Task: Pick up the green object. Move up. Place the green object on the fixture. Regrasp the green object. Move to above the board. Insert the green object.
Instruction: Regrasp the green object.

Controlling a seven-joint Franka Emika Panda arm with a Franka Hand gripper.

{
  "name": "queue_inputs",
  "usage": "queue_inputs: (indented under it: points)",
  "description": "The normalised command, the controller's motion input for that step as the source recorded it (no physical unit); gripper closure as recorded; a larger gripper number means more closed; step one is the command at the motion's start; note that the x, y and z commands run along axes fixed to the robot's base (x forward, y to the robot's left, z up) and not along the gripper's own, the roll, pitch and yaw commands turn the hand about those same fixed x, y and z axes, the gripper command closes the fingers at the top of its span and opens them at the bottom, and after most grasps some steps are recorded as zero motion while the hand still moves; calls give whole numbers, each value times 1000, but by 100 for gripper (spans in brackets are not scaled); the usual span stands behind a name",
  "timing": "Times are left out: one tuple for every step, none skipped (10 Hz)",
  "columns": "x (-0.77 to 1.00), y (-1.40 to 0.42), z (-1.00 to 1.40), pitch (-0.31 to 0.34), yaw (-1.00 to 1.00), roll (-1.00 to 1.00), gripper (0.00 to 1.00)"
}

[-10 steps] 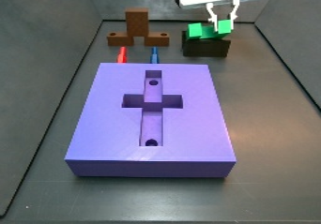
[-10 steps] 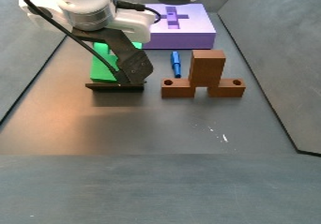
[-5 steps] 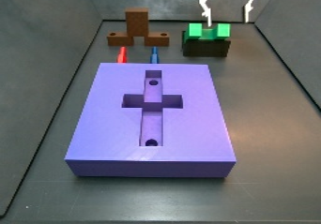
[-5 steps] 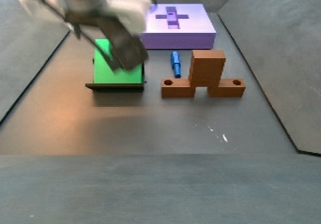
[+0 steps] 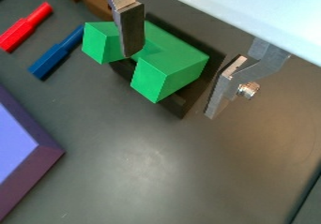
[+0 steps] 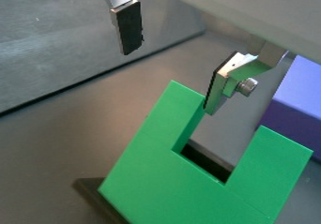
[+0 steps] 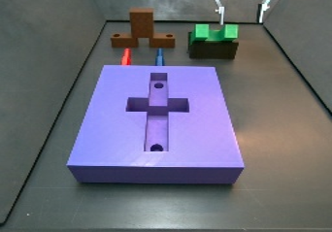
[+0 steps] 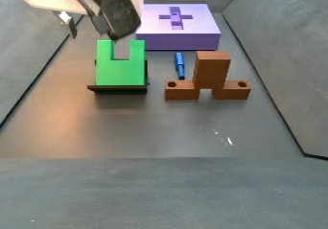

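A dark worktop with raised side walls is shown. The green piece [image 7: 215, 33] stands upright in the fixture [image 7: 215, 50] near the far right corner of the worktop, its two prongs pointing up with a square notch between them. In a side view the green piece [image 8: 119, 63] is seen face on, seated in the fixture's dark base [image 8: 117, 88]. The hand [image 7: 242, 5] hangs just above the piece, its two silver fingers spread wide and holding nothing; in a wrist view one finger [image 5: 126, 25] is seen over the notch and its partner [image 5: 236, 83] off to one side of the green piece [image 5: 142, 58], apart from it.

The piece looks rigid, light and smooth-faced, so a firm pinch across flat parallel faces of one prong or the body seems wisest; a slanted grip might slip.

The purple board [image 7: 157, 122] fills the middle of the worktop. A brown wooden stand [image 7: 140, 28], a red peg [image 7: 126, 55] and a blue peg [image 7: 158, 55] lie along the far edge, well apart from the fixture. The right wall is near; open room lies above.
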Motion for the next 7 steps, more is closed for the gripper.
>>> queue_inputs:
  points:
    - [0, -100, 74, 209, 14, 1000, 0]
    - [0, -100, 74, 209, 14, 1000, 0]
    - [0, -100, 74, 203, 14, 1000, 0]
    - [0, -103, 74, 211, 34, 1000, 0]
    - [51, -103, 83, 220, 71, 1000, 0]
    - [89, -163, 217, 120, 49, 1000, 0]
    - [71, -126, 206, 103, 74, 1000, 0]
